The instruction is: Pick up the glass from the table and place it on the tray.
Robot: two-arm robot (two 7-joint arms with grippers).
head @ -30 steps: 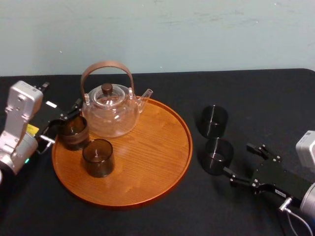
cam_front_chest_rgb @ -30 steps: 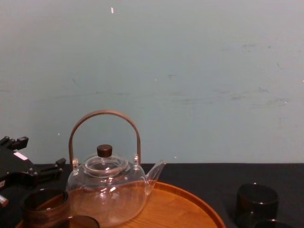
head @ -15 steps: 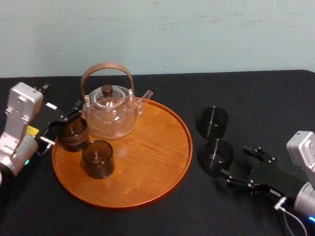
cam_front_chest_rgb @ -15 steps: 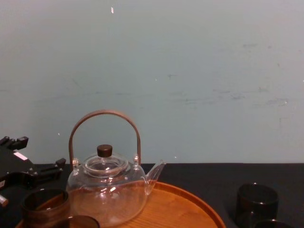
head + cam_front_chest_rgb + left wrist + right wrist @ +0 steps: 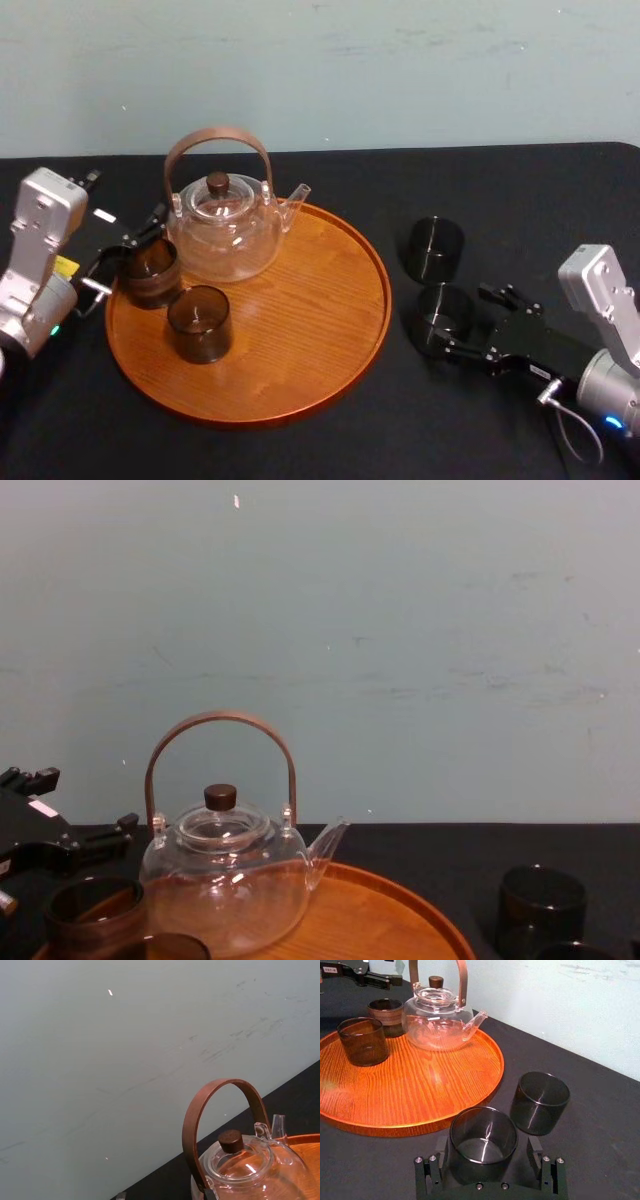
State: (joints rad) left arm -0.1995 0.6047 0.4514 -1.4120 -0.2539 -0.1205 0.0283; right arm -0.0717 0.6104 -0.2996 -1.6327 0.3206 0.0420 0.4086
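Fingers spread, the right gripper [image 5: 462, 322] straddles a dark glass [image 5: 445, 316] on the black surface [image 5: 520, 200] beside the tray [image 5: 300, 330]; the left gripper [image 5: 125, 250] sits open-fingered at its left rim.

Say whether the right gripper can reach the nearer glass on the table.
Likely yes: the right gripper is open astride the nearer glass, nothing between; the left gripper sits at the tray's left edge.

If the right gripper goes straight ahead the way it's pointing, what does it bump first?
The near dark glass. It sits between the open fingers of the right gripper, so the gripper's palm would likely touch it first. The tray seems to lie farther on.
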